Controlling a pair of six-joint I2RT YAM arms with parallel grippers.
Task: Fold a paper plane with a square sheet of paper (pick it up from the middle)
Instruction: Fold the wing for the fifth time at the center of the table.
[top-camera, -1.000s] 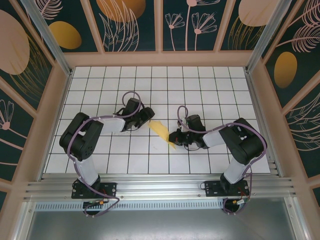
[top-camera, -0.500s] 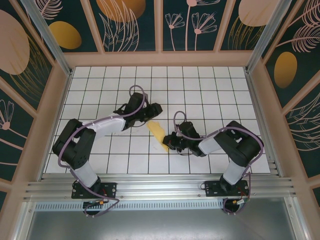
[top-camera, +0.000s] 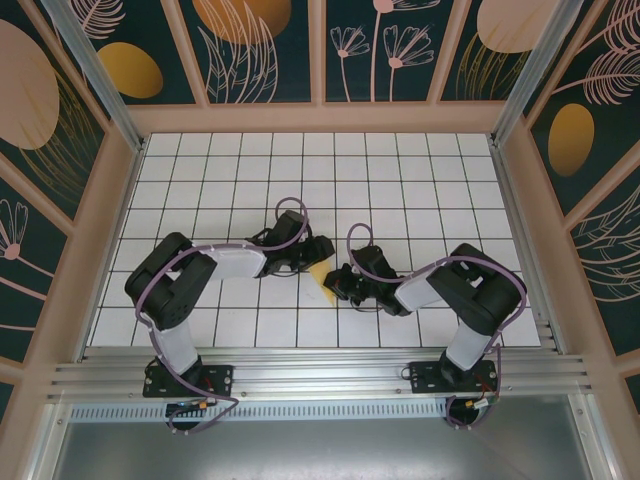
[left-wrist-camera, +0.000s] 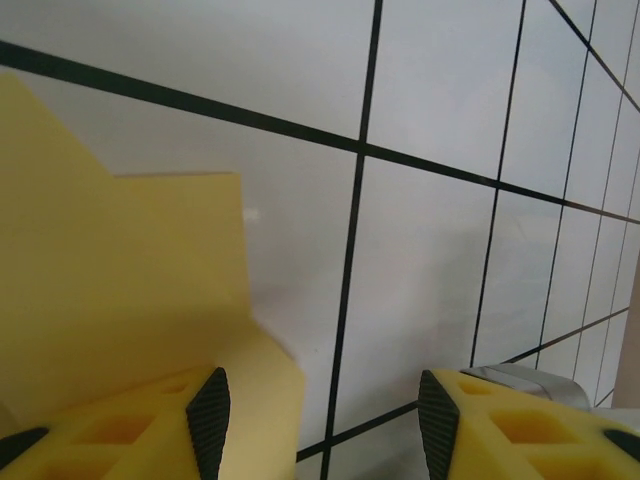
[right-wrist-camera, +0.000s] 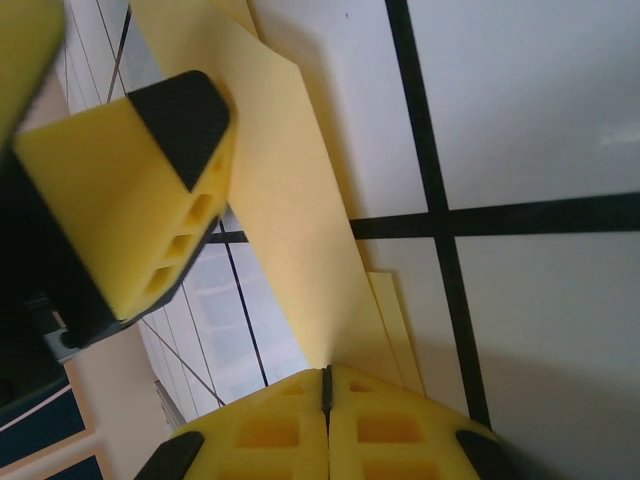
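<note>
White grid-tiled table (top-camera: 200, 160) lay inside dark panel walls (top-camera: 260, 50) painted with flowers and orange ovals. At left, the left arm (top-camera: 220, 262) stretched low across the tiles toward the middle. The left gripper (top-camera: 316, 250) sat at the far edge of the folded yellow paper (top-camera: 322, 272). From the left wrist, its jaws stood moderately apart around bare tile and a black grid line, gripping nothing (left-wrist-camera: 323, 410). One black-padded finger (left-wrist-camera: 208, 410) overlapped the paper's near corner (left-wrist-camera: 120, 280).

The paper lay just in front of centre, between the two grippers. The right gripper (top-camera: 338, 282) met its near-right edge, and from the right wrist its fingers (right-wrist-camera: 327, 400) were pressed together, pinching the paper's narrowing end (right-wrist-camera: 290, 200). Farther right, the right arm (top-camera: 450, 285) bent back to its base
</note>
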